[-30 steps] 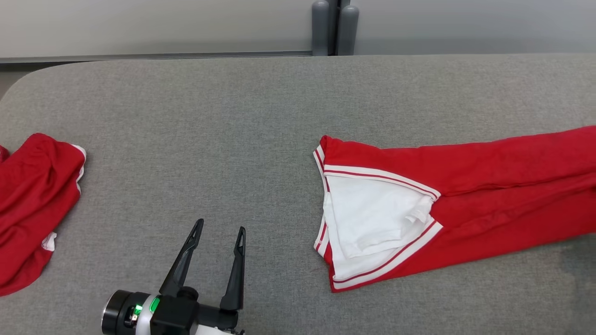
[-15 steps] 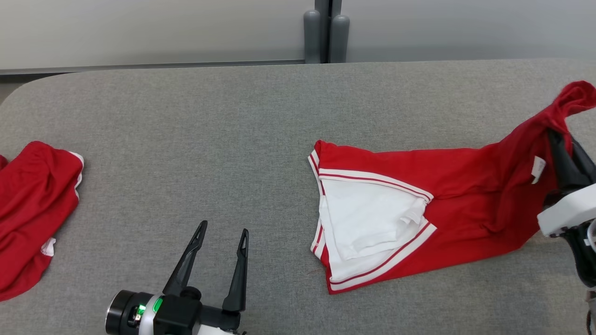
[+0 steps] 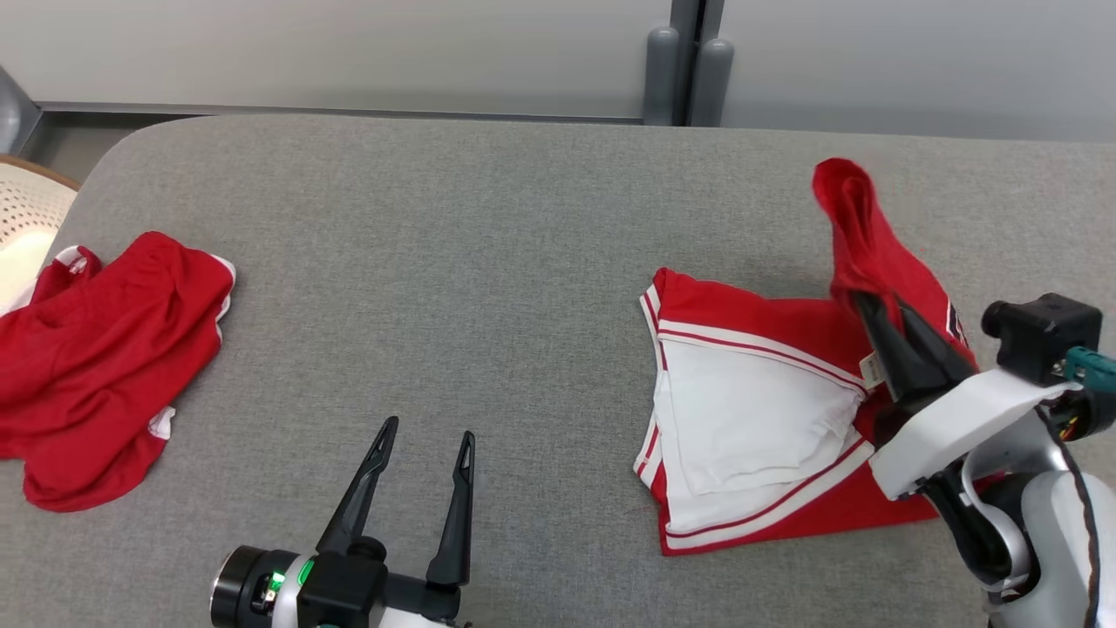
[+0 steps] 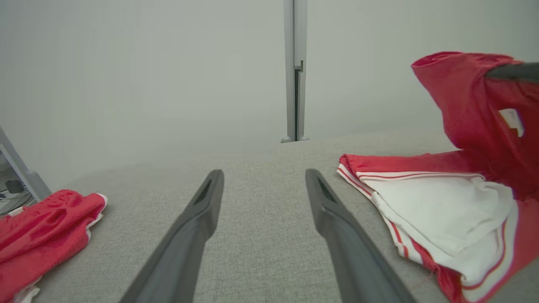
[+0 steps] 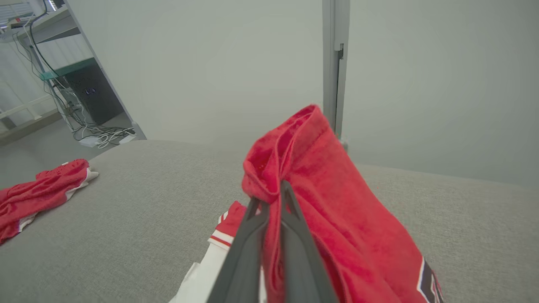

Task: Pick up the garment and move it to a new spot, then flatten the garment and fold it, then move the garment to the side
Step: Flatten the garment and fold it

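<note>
The garment (image 3: 767, 318) is red with a white striped panel and lies on the right of the grey padded table (image 3: 436, 262). Its right end is lifted into a peak above the flat part. My right gripper (image 3: 861, 298) is shut on that raised red fabric, and the cloth drapes over its dark fingers (image 3: 911, 353). The right wrist view shows the jaws (image 5: 269, 191) pinched together on the red fold (image 5: 337, 202). My left gripper (image 3: 429, 432) stands open over bare table, left of the garment (image 4: 442, 202), with nothing between its fingers (image 4: 198, 210).
A second red garment (image 3: 96, 349) lies crumpled at the table's left edge. A cream perforated object (image 3: 22, 209) sits beyond that edge. Two grey posts (image 3: 689, 70) stand against the wall behind the table. Bare table lies between the two garments.
The right gripper has come into view, carrying the garment's right end up and leftward over the flat part. The camera has shifted. The left gripper stays open in place.
</note>
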You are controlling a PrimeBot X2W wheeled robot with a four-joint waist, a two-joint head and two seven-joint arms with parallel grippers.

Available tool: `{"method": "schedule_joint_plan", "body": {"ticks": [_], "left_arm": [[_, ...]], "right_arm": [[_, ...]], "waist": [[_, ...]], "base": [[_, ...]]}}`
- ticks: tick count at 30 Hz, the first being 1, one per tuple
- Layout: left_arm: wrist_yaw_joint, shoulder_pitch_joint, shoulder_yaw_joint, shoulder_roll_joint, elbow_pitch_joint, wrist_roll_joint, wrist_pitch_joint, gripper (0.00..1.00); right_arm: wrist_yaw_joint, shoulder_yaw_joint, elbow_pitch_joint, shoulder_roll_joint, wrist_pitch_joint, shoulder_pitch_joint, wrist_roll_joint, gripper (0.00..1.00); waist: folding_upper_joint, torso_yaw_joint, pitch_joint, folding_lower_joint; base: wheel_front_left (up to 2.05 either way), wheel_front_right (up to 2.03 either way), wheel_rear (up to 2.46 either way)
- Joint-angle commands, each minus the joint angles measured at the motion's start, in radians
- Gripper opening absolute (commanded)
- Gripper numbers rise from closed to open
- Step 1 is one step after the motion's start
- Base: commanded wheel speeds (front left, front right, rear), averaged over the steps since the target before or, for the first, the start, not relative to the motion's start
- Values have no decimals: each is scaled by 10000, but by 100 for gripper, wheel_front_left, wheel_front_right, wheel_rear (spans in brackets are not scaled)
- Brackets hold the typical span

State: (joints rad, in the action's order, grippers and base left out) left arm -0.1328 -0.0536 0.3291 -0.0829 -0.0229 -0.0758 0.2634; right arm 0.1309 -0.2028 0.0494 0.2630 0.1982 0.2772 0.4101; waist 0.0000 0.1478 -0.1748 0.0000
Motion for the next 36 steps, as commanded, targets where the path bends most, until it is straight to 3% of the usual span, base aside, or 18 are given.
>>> {"method": "schedule_joint_plan", "body": {"ticks": [1,8,17,18,19,20,24,28,36], "left_arm": [[39,-39,-52,4,27,56,15,100],[86,-53,-58,147,135,1,15,100],[163,-62,-55,221,244,-1,15,100],[173,-69,-71,225,243,7,15,100],[168,-78,-79,234,240,21,15,100],[158,-92,-93,239,250,33,15,100],[156,-147,-136,253,300,67,15,100],[130,-205,-226,263,286,84,15,100],[54,-438,-493,278,20,-38,15,100]], "right_arm": [[-5,-105,-96,-53,106,-179,-28,0],[-5,-886,-119,-387,641,-504,104,0],[-5,-1645,892,-824,899,-580,330,1],[-5,-1680,971,-884,874,-591,373,38],[-5,-1682,1053,-958,809,-594,421,65],[-5,-1688,1115,-1028,797,-621,492,100],[-5,-1553,765,-1098,669,-681,988,100],[-4,-726,-59,-987,-37,-685,1217,100],[-5,566,-288,23,-2232,-1070,-183,100]], "waist": [[0,135,-13,0],[0,443,12,0],[0,667,93,0],[0,679,99,0],[0,689,106,0],[0,695,115,0],[0,677,189,0],[0,548,317,0],[0,58,808,0]], "base": [[0,0,0],[0,0,0],[0,0,0],[0,0,0],[0,0,0],[0,0,0],[0,0,0],[0,0,0],[0,0,0]]}}
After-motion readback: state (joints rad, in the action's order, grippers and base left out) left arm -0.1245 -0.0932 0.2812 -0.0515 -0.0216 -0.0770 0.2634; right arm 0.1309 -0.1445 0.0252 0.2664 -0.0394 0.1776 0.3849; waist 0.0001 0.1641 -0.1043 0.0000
